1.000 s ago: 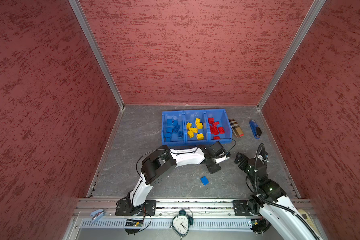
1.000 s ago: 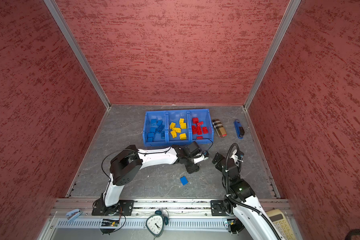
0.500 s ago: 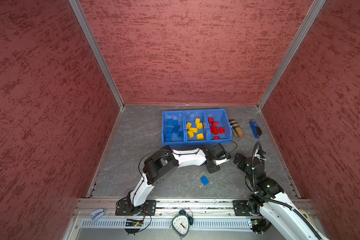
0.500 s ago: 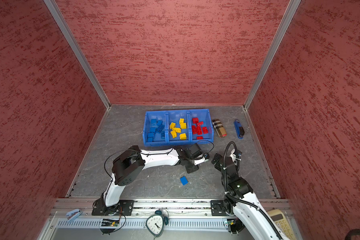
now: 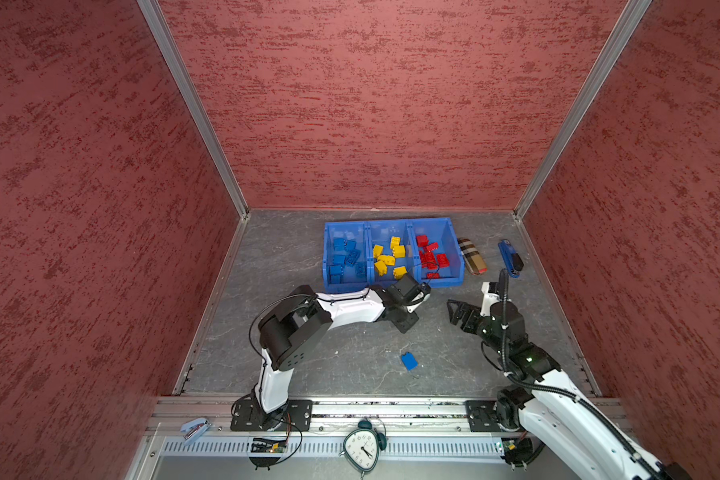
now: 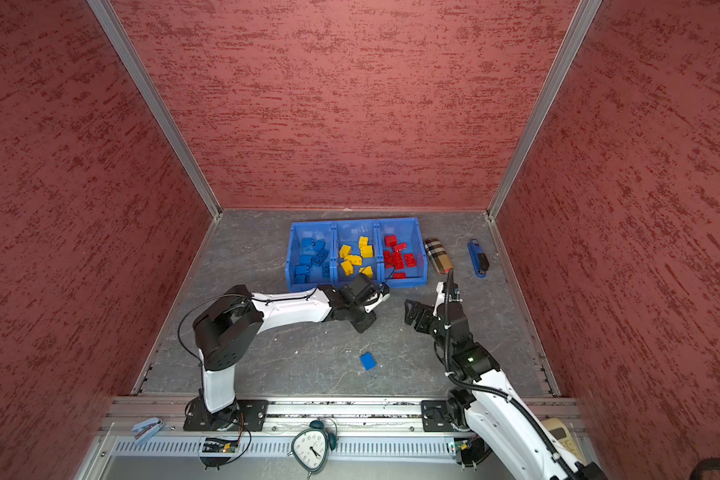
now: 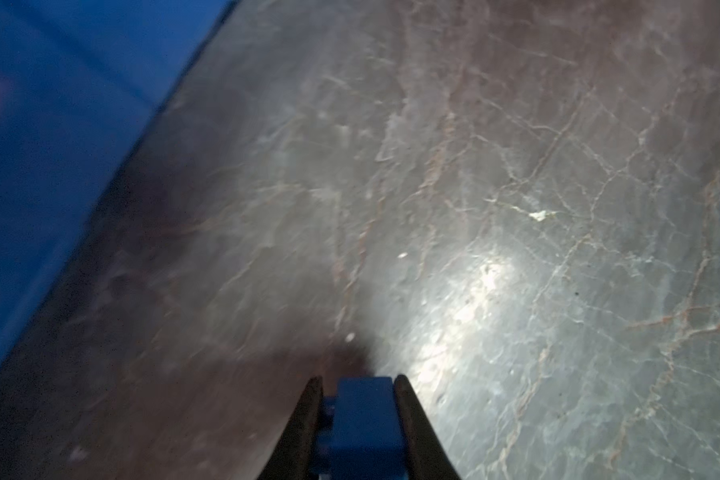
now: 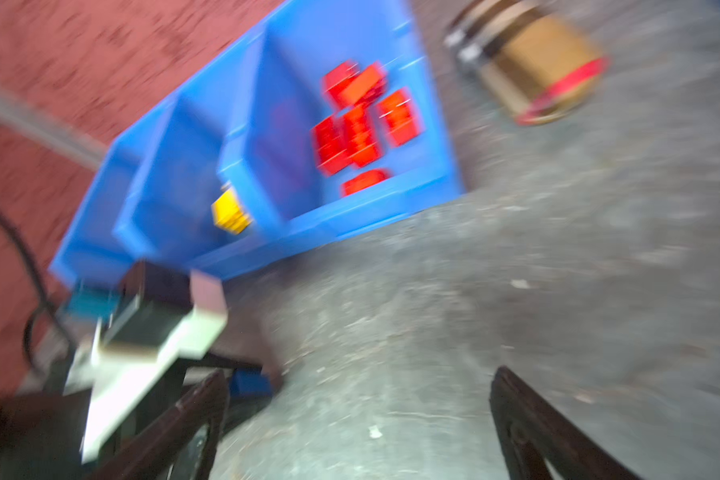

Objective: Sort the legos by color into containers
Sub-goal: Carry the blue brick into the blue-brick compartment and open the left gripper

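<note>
— What do your left fingers have?
— My left gripper (image 7: 358, 379) is pinched tight on a small blue plastic studded brick (image 7: 362, 424), down by the grey stone floor (image 7: 474, 166), just in front of the three joined blue plastic bins (image 5: 346, 286).
— And your right?
— My right gripper (image 8: 358, 372) is spread wide, with nothing in it. A loose blue brick (image 5: 408, 360) lies nearer my base.

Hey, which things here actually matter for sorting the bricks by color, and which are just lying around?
Job: three joined blue bins; the blue bricks, yellow bricks and red bricks in them; loose blue brick; gripped blue brick in the left gripper.
Lying about: plaid case, blue stapler, alarm clock, small pale stapler.
</note>
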Motion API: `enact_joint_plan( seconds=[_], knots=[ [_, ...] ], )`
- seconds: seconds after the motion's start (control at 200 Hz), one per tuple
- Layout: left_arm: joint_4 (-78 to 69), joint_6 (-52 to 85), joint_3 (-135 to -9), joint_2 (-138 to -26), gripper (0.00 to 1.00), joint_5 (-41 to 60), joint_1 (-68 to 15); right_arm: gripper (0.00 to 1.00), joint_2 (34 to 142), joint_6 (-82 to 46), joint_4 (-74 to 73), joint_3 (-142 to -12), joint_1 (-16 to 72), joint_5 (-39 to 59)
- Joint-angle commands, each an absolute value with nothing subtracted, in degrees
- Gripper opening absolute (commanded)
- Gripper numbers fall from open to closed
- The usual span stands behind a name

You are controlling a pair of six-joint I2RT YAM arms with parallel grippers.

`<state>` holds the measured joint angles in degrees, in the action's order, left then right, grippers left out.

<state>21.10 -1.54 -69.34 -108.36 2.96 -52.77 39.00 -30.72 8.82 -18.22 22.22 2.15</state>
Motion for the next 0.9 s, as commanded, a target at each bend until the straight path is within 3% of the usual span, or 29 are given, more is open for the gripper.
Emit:
enact_joint_plan(
  seconds=[0.0,0.2,0.441,0.636,0.897],
  knots=[
    [16.6,6.1,-65.7,-101.9,0.09,2.9,-50.6,0.99,43.6,-24.6,-1.0,-21.3,24.4,14.9],
    [16.0,12.9,-58.5,-90.7,0.1,-2.2,-44.9,0.99,53.2,-21.2,-4.4,-25.2,27.7,18.2],
    [17.0,15.7,-58.1,-82.8,0.15,2.4,-33.1,0.99,59.1,-15.7,-6.9,-28.1,33.8,15.6],
    [24.5,15.1,-66.8,-88.7,0.16,-3.5,-27.4,0.99,61.4,-16.6,-6.1,-30.1,35.2,8.9],
    [29.6,17.7,-78.2,-101.5,0.17,0.1,-22.4,0.99,59.0,-18.9,-2.7,-29.9,35.3,-0.4]
  ],
)
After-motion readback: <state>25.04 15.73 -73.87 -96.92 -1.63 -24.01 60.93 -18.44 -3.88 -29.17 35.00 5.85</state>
